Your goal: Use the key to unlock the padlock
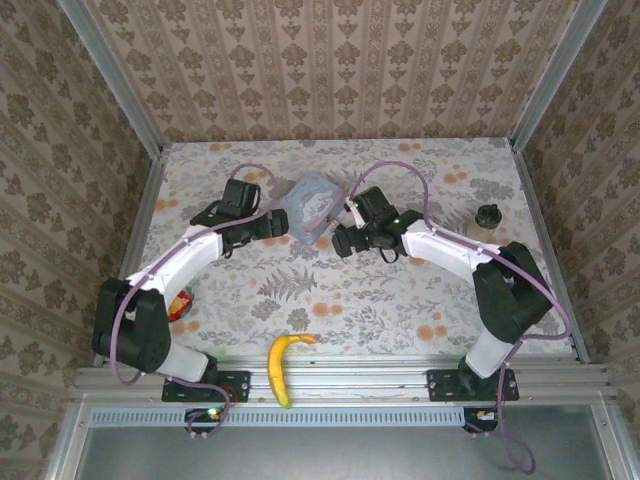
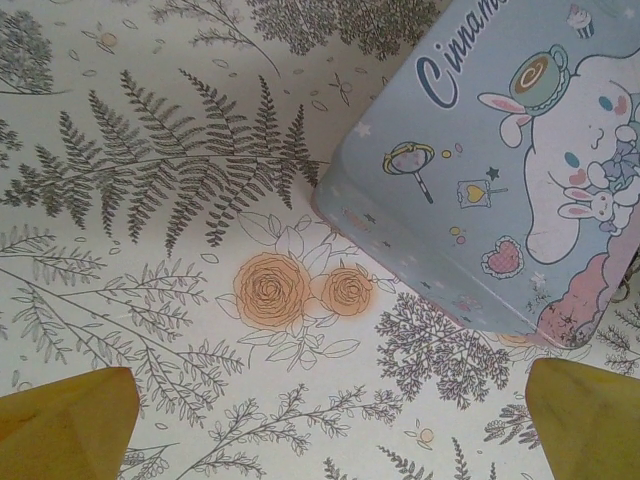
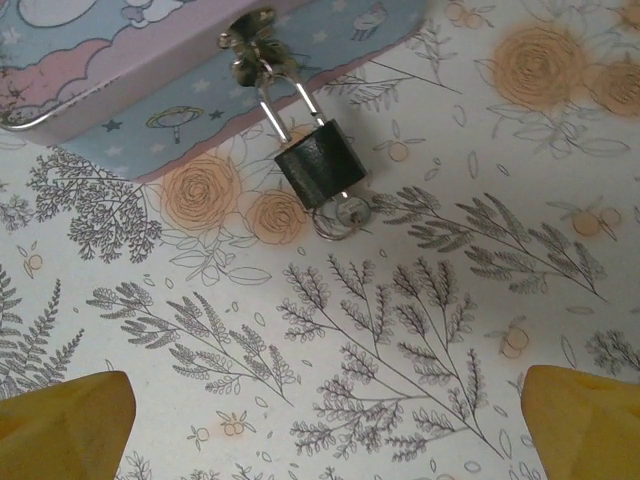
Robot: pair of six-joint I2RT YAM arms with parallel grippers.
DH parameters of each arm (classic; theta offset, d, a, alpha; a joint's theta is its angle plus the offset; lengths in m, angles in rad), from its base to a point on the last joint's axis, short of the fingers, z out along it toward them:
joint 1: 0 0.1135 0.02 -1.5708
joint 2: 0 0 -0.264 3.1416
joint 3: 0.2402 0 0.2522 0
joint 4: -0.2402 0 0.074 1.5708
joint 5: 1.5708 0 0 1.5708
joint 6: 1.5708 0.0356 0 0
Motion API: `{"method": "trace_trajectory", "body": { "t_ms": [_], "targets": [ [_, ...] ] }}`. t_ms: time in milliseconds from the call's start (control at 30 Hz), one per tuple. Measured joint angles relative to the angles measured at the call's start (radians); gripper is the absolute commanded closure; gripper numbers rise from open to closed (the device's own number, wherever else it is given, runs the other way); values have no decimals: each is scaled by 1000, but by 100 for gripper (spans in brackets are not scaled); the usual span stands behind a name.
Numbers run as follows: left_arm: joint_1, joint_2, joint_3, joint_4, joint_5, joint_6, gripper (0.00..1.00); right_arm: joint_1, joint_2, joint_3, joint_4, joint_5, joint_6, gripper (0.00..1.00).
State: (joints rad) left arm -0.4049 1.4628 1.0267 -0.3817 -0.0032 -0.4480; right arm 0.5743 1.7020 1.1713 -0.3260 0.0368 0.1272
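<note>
From overhead, the blue tin (image 1: pixel 310 200) sits between my left gripper (image 1: pixel 280 222) and right gripper (image 1: pixel 340 240). My right wrist view adds the padlock (image 3: pixel 320 165), hanging from the tin's clasp (image 3: pixel 250 30) at twelve o'clock, with the key (image 3: pixel 345 212) at its lower end. Both grippers stand wide apart, touching nothing.

One surface (image 1: pixel 400 300), floral print. Counts:
- two arms: left arm (image 1: pixel 190 252), right arm (image 1: pixel 450 245)
- two pincers: left pincer (image 2: pixel 330 415), right pincer (image 3: pixel 325 415)
- four yellow fingertips (image 2: pixel 65 425), two per pincer
- one padlock (image 3: pixel 320 162), small, dark
- one key (image 3: pixel 347 212), with one ring
- one tin (image 1: pixel 310 200), pale blue, cartoon print
- one clasp (image 3: pixel 250 35), metal, on tin
- one banana (image 1: pixel 283 368)
- one jar (image 1: pixel 488 216), dark, round, knobbed
- one packet (image 1: pixel 180 305), red-orange
</note>
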Motion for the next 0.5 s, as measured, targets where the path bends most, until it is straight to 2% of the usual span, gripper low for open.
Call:
{"method": "trace_trajectory", "body": {
  "t_ms": [167, 500],
  "targets": [
    [0, 39, 2, 31, 22, 0, 0, -1, 79, 82, 5, -20, -99, 8],
    [0, 69, 11, 48, 53, -11, 0, -48, 266, 203, 2, -74, -241, 6]
  ]
}}
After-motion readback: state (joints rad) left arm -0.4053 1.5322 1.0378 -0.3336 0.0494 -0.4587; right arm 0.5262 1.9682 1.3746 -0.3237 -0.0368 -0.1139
